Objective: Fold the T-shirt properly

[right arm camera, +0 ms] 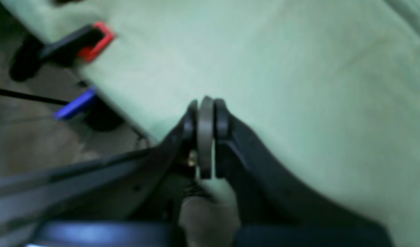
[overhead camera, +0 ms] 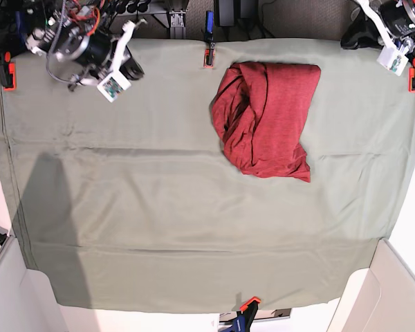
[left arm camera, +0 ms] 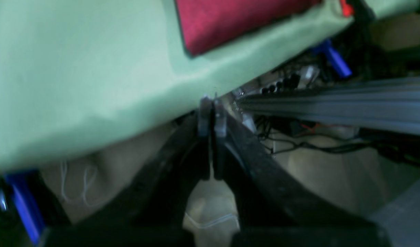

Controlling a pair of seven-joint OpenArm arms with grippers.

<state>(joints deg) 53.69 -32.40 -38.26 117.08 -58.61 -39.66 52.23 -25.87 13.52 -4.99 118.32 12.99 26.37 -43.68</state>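
T-shirt sits on the table cloth in the far half, right of centre in the base view, bunched and roughly folded rather than flat: a rounded upper edge near the cloth's far hem, loose folds down its left side, a pointed corner at the lower right. Nothing touches it. Both arms are parked at the far corners, well apart from the shirt. Left gripper has its jaws pressed together with nothing between them, hanging over the cloth's edge; from the left wrist camera a corner of the shirt shows up the cloth, clear of the tips. Right gripper is likewise closed and empty, fingertips touching, poised over bare cloth near its edge. A red-tipped clamp and a blue clamp sit along that edge in the right wrist view. Base view also shows a clamp at the far hem just left of the shirt, and a blue-handled, red-tipped clamp at the near hem. Wrist views are blurred, so finer detail of the fingertips is not readable.
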